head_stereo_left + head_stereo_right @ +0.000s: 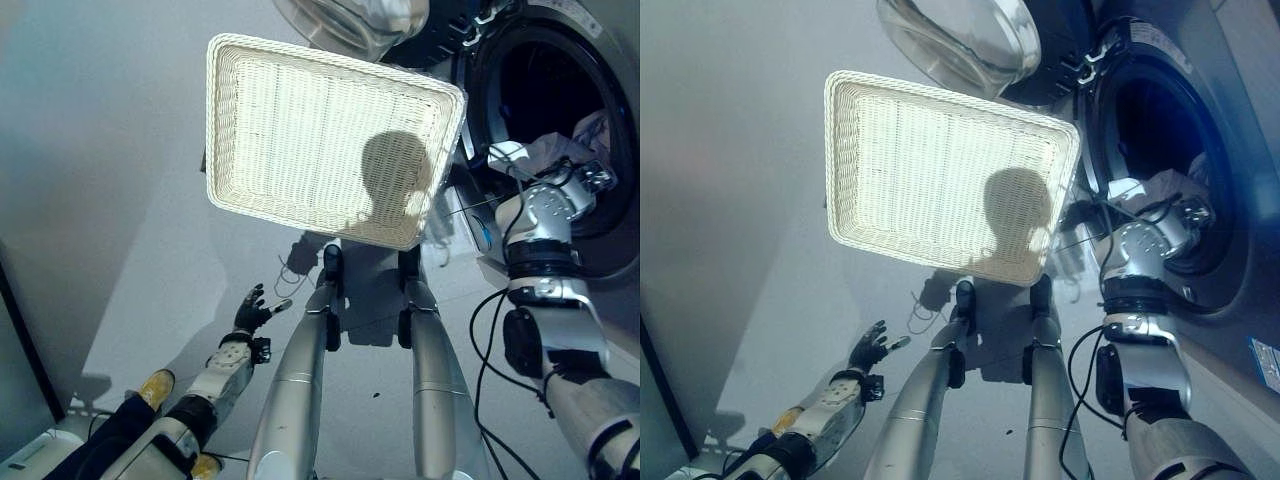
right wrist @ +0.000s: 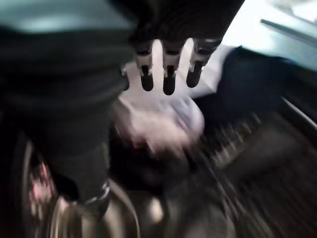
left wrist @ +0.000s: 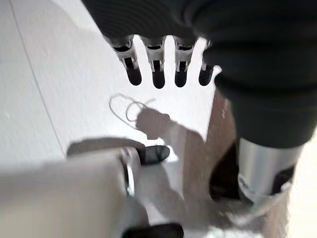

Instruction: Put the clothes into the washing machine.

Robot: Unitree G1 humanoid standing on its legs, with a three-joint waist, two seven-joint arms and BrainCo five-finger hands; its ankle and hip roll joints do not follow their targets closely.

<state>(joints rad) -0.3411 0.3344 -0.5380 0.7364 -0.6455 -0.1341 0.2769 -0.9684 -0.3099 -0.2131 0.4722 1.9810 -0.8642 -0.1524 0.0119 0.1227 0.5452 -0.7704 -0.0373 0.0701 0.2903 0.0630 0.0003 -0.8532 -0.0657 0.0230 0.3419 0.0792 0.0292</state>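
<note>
1. The washing machine stands at the right of the head views, its round glass door swung open toward the top and the dark drum exposed.
2. The right hand reaches into the drum mouth, at the lower part of the opening. In its wrist view the fingers hang straight in a row and curl round nothing, so the hand is open.
3. A pale, whitish piece of clothing lies just past those fingertips, inside the drum – whether the tips touch it cannot be told, since that view is smeared. In the head views the same pale cloth bunches at the drum's rim, just beside the hand.
4. A white wicker basket sits raised above the grey floor to the left of the machine (its woven bottom is bare).
5. The left hand hangs low at the lower left, well apart from basket and machine – its fingers are spread and straight, holding nothing above the floor.
</note>
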